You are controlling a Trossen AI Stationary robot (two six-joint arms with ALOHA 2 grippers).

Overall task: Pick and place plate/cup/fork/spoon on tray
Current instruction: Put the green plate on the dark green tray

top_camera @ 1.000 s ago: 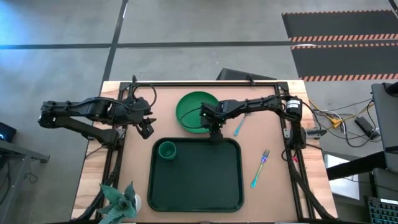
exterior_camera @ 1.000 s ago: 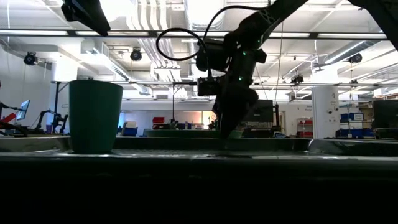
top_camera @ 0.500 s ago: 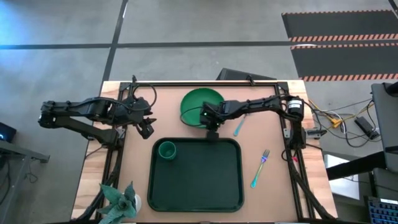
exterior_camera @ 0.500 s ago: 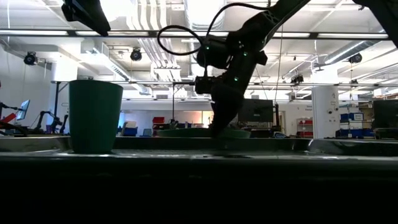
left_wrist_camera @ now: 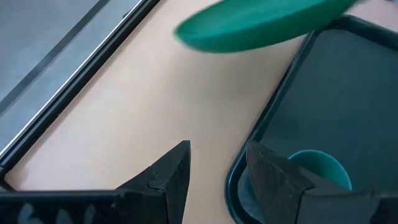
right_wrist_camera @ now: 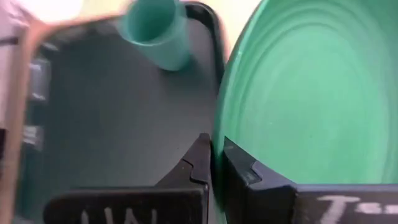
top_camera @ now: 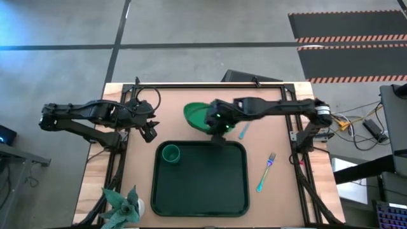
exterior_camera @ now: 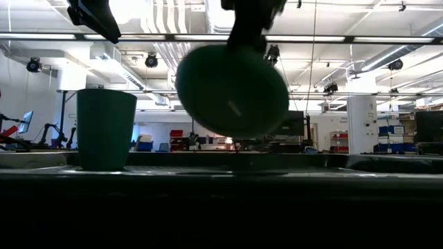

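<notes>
My right gripper is shut on the bright green plate, which is off the table and steeply tilted just beyond the tray's far edge; in the low view the plate shows as a broad disc in the air. The green cup stands upright in the far left corner of the dark green tray. The spoon lies on the table beyond the tray's far right corner, and the fork right of the tray. My left gripper hovers open left of the tray, holding nothing. My right gripper pinches the plate's rim between its two fingers, one on the inner face and one on the underside. It comes at the rim from above. The plate is lifted clear of the table and hangs tilted on edge.
A small potted plant stands at the table's near left corner. Bare tabletop lies left of the tray. The left wrist view shows the tray's rim and the cup just ahead of my left fingers.
My right gripper has shut on the plate's rim and gone up. The plate, flat on the table a second ago, has first slid a little toward the far edge, then been lifted clear and tipped onto its edge.
</notes>
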